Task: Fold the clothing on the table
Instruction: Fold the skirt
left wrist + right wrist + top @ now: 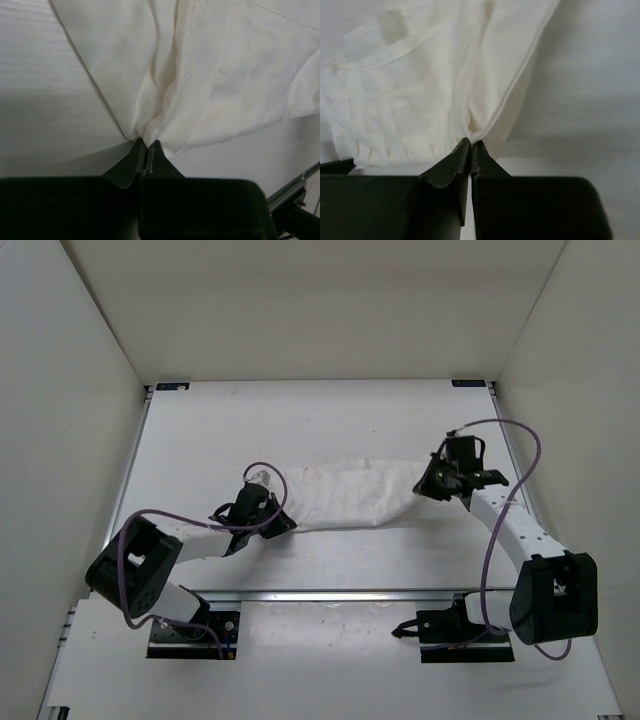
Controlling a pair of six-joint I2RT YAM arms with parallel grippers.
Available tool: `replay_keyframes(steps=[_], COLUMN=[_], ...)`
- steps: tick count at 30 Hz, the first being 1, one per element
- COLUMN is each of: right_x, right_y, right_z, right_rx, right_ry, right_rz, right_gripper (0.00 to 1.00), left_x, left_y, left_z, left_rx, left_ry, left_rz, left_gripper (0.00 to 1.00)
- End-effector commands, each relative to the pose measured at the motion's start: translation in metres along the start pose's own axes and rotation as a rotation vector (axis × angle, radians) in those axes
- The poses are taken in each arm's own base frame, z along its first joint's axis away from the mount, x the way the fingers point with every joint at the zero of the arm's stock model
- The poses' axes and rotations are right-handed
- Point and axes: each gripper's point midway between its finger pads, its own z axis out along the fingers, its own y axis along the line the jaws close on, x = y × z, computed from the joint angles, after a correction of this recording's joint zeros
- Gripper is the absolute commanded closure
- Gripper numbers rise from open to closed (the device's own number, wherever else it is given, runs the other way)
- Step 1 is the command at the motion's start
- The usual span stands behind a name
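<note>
Clamped shut on the clothing point(350, 498), left gripper point(146, 150) and right gripper point(470, 148) at opposite ends, across the middle of the table point(330, 420). Thin, light, floppy; probably sags between grips, best held at hemmed edges.

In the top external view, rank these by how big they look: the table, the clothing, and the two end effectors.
1. table
2. clothing
3. left end effector and right end effector: these look about alike, so they are not ranked against each other.

White, faintly ribbed clothing point(200, 75)
</note>
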Motion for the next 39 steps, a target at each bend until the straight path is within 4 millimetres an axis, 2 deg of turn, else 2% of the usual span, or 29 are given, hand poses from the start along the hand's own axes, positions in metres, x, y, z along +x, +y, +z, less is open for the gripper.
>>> replay_keyframes(steps=[1, 4, 5, 7, 8, 11, 14, 16, 20, 21, 22, 23, 25, 29, 30, 31, 32, 34, 35, 36, 38, 39], right_x=[-0.002, -0.010, -0.010, -0.003, -0.001, 0.023, 0.043, 0.068, 0.107, 0.122, 0.128, 0.134, 0.146, 0.158, 0.158, 0.162, 0.160, 0.158, 0.159, 0.154, 0.144, 0.134], right_y=[0.014, 0.061, 0.069, 0.106, 0.117, 0.171, 0.207, 0.225, 0.241, 0.244, 0.243, 0.245, 0.248, 0.249, 0.251, 0.250, 0.255, 0.259, 0.263, 0.271, 0.278, 0.282], right_z=[-0.008, -0.009, -0.006, -0.003, -0.003, 0.006, 0.019, 0.025, 0.042, 0.044, 0.045, 0.048, 0.051, 0.059, 0.062, 0.062, 0.061, 0.058, 0.054, 0.046, 0.033, 0.020], right_rx=[0.086, 0.054, 0.048, -0.005, -0.026, -0.118, -0.166, -0.187, -0.215, -0.244, -0.256, -0.259, -0.279, -0.310, -0.327, -0.350, -0.387, -0.442, -0.477, -0.516, -0.552, -0.577], right_ry=[0.036, 0.020, 0.022, 0.027, 0.025, 0.058, 0.090, 0.135, 0.210, 0.256, 0.278, 0.283, 0.326, 0.384, 0.382, 0.418, 0.431, 0.453, 0.460, 0.433, 0.372, 0.341], right_rz=[-0.194, -0.309, -0.324, -0.389, -0.403, -0.483, -0.533, -0.573, -0.589, -0.591, -0.589, -0.590, -0.594, -0.596, -0.589, -0.596, -0.581, -0.579, -0.586, -0.589, -0.601, -0.594], right_gripper=[1.00, 1.00, 1.00, 1.00, 1.00, 1.00, 1.00, 1.00, 1.00, 1.00, 1.00, 0.99, 1.00, 1.00, 1.00, 1.00, 1.00, 0.89, 0.80, 0.70, 0.62, 0.59], left_x=[-0.006, -0.007, -0.006, -0.007, -0.008, -0.006, -0.009, -0.006, -0.007, -0.008, -0.008, -0.007, -0.008, -0.009, -0.002, -0.006, -0.006, -0.005, -0.002, -0.003, -0.003, -0.004], left_y=[-0.015, -0.018, -0.019, -0.019, -0.019, -0.017, -0.014, -0.014, -0.009, -0.011, -0.011, -0.008, -0.013, -0.010, -0.006, -0.006, -0.005, -0.004, -0.001, -0.003, -0.007, -0.007], left_z=[0.012, 0.020, 0.021, 0.021, 0.020, 0.021, 0.018, 0.017, 0.014, 0.014, 0.013, 0.012, 0.010, 0.008, 0.007, 0.007, 0.005, 0.003, 0.001, 0.000, -0.004, -0.006], left_rx=[0.016, 0.020, 0.024, 0.029, 0.032, 0.027, 0.030, 0.036, 0.031, 0.040, 0.040, 0.034, 0.058, 0.056, 0.055, 0.066, 0.074, 0.079, 0.077, 0.082, 0.103, 0.108], left_ry=[-0.016, -0.011, -0.011, -0.021, -0.023, -0.019, -0.033, -0.031, -0.037, -0.041, -0.038, -0.037, -0.041, -0.049, -0.028, -0.041, -0.041, -0.041, -0.037, -0.039, -0.029, -0.033], left_rz=[-0.002, -0.013, -0.015, -0.022, -0.024, -0.029, -0.041, -0.037, -0.041, -0.040, -0.044, -0.047, -0.042, -0.042, -0.047, -0.052, -0.055, -0.057, -0.053, -0.053, -0.061, -0.068], left_gripper=[1.00, 1.00, 1.00, 1.00, 1.00, 1.00, 1.00, 1.00, 1.00, 1.00, 1.00, 1.00, 1.00, 1.00, 0.98, 0.97, 0.93, 0.84, 0.75, 0.66, 0.56, 0.51])
